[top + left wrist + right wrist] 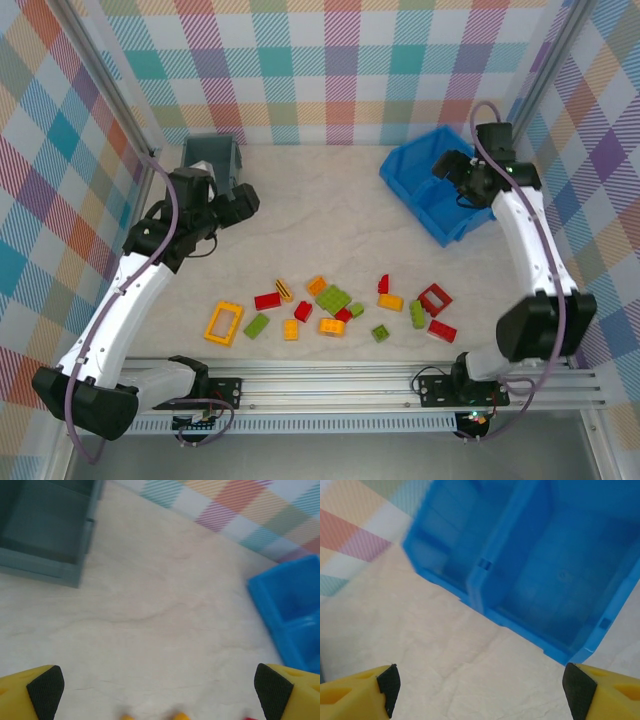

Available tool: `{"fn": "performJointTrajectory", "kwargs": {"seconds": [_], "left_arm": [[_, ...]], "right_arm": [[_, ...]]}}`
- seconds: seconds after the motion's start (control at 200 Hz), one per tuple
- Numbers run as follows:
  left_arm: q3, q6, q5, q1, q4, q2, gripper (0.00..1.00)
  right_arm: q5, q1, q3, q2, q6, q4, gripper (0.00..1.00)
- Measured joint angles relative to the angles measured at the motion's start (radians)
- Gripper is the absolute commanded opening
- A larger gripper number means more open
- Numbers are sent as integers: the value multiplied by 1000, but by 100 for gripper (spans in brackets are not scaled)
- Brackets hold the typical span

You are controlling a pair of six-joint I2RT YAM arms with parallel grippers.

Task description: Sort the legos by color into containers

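- The legos point(330, 305) are scattered on the worktop point(330, 230) near the arm bases.
- The left tool point(160, 692) is spread wide, empty, beside the grey bin point(212, 155); the right tool point(480, 685), slightly less wide but also empty, is by the blue bin point(420, 190).
- Light, rigid, slick bricks are judged best pinched across flat sides.

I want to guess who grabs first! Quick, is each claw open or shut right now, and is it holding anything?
Left claw: open, holding nothing.
Right claw: open, holding nothing.
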Motion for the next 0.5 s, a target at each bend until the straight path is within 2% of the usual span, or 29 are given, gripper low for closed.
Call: {"fn": "performJointTrajectory", "kwargs": {"seconds": [0.105, 0.225, 0.5], "left_arm": [[0, -18, 96, -23, 83, 8, 100], [6, -17, 166, -92, 173, 42, 100], [6, -12, 211, -198, 289, 134, 100]], "right_arm": [[-4, -5, 85, 120, 42, -37, 86], [-13, -8, 209, 252, 84, -42, 83], [-19, -11, 503, 592, 116, -111, 76]]}}
